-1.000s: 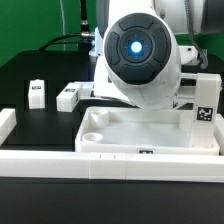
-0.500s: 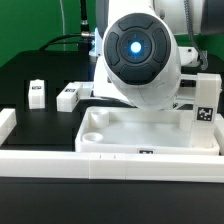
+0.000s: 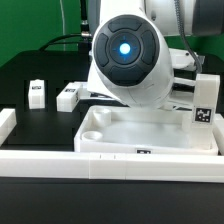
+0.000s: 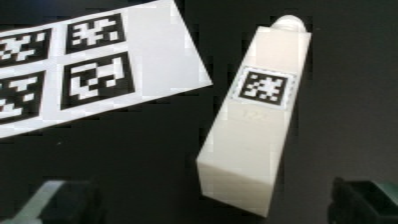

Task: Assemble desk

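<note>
Wrist view: gripper (image 4: 214,205), jaws spread wide, holding nothing. A fingertip (image 4: 63,200) stands on either side of a tagged white leg (image 4: 254,110), which lies untouched on the black table (image 4: 356,100). Marker board (image 4: 89,65) just beside the leg. Exterior view: tabletop (image 3: 140,135) just beside the border wall (image 3: 110,162). Second leg (image 3: 37,94) and third leg (image 3: 68,96) lie at ten o'clock from the tabletop.

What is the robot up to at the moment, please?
The arm is assembling a desk. Its open hand hovers over a leg lying beside the marker board, one finger on either side, not touching it. The tabletop sits nearby, with two loose legs toward the exterior view's left.
</note>
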